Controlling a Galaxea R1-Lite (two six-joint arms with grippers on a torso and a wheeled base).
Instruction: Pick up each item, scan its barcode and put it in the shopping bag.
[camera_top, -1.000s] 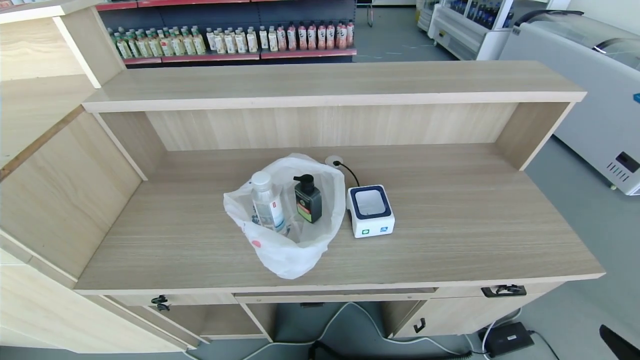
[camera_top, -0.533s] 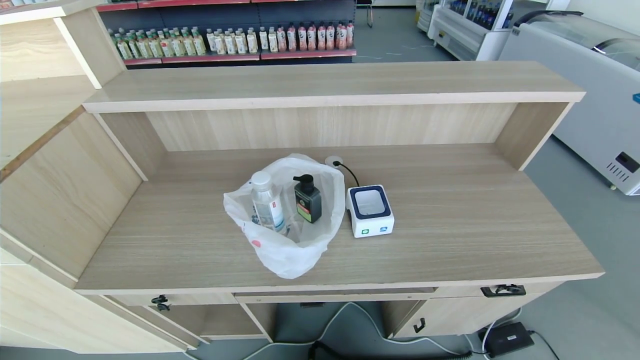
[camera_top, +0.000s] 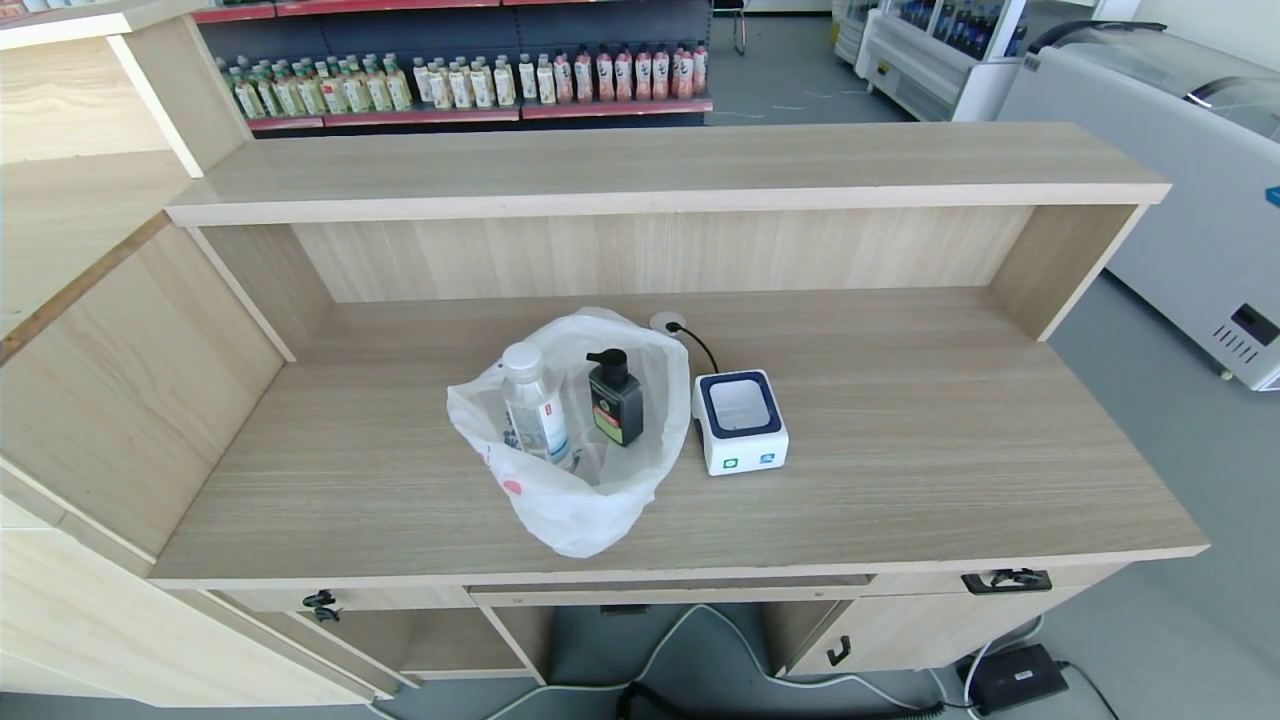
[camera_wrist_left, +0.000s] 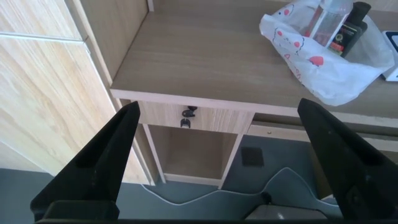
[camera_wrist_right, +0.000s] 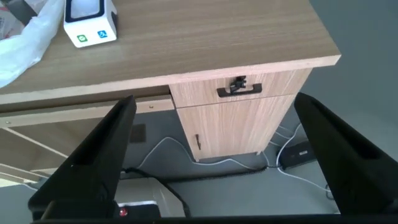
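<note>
A white box-shaped barcode scanner with a dark blue frame around its pale top window stands upright, two small coloured squares on its near face. Just beside the scanner, on the robot's left and touching it, sits a white thin plastic shopping bag with red print, its mouth open and crumpled. Inside the bag, nearer the scanner, a black pump bottle with a dark label stands upright. Farther from the scanner, a clear plastic bottle with a white cap leans slightly in the bag.
</note>
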